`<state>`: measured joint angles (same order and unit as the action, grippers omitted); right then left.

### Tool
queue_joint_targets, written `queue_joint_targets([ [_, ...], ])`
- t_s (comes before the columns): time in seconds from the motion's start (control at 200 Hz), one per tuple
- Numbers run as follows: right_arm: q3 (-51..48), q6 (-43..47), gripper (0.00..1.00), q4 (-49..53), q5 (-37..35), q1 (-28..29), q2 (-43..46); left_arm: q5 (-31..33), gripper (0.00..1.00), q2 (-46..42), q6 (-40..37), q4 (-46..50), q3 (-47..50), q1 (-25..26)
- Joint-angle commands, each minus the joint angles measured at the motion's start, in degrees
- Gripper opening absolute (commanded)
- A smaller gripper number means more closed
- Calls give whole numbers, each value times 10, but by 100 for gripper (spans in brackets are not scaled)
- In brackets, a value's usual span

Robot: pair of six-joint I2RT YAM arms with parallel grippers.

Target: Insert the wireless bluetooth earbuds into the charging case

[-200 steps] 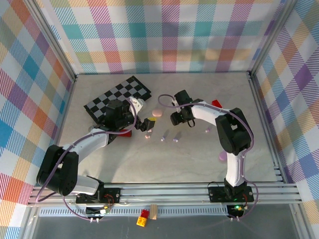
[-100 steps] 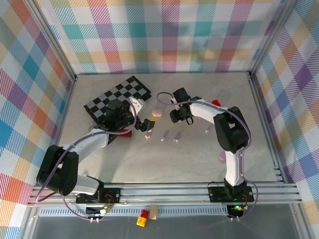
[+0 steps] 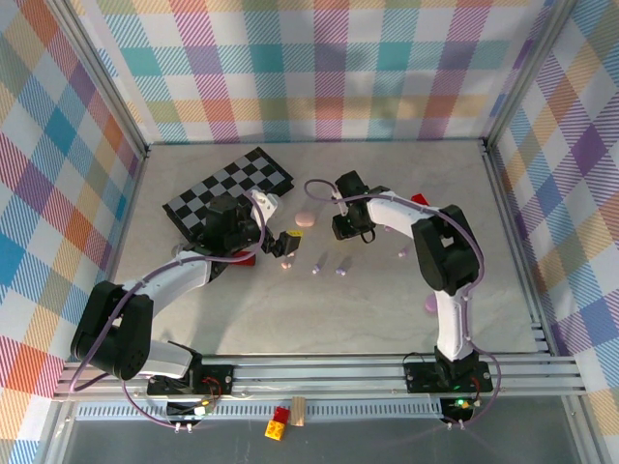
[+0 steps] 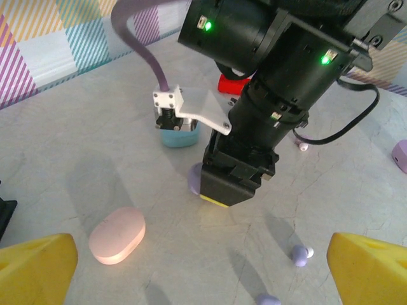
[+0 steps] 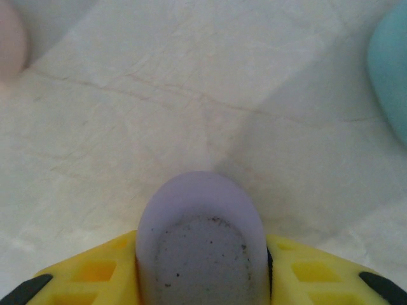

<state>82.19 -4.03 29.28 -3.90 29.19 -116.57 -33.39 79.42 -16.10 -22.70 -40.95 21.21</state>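
Right gripper narrowed, pointing down, pinching purple case, left gripper spread wide

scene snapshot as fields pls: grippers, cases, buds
right gripper: closed on purple case, yellow pads against both its sides
left gripper: open, holding nothing
pink case: lying on the table, untouched, near the left gripper
teal case: on the table just beyond the right gripper
purple earbuds: two loose on the table, in front of the right gripper
task status: loose buds not yet in a case
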Motion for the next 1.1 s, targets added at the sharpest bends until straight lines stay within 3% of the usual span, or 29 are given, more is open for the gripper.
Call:
queue_joint_targets([
  [0.0, -21, -9, 35, 1, 136, -15, 68, -47, 100, -5, -16, -56, 17, -6],
  [0.105, -48, 30, 35, 0, 303, -28, 112, -87, 100, -14, -54, -72, 27, -1],
  [0.195, -63, 78, 33, 21, 408, -29, 143, -95, 100, -26, -114, -22, 16, 18],
  [0.31, -75, 130, 35, 41, 506, -29, 170, -86, 100, -37, -210, 64, -5, 51],
  [0.425, -71, 191, 31, 90, 577, -29, 181, -110, 99, -51, -252, 41, 13, 58],
  [0.465, -66, 217, 31, 116, 597, -29, 181, -119, 94, -54, -275, 37, 18, 59],
  [0.725, -37, 332, 30, 223, 611, -22, 183, -134, 80, -47, -351, 40, 16, 72],
  [0.995, -26, 332, 30, 224, 563, -14, 173, -139, 73, -32, -451, 109, -19, 117],
  [1.095, -20, 342, 30, 233, 562, -8, 168, -134, 66, -24, -468, 109, -24, 129],
])
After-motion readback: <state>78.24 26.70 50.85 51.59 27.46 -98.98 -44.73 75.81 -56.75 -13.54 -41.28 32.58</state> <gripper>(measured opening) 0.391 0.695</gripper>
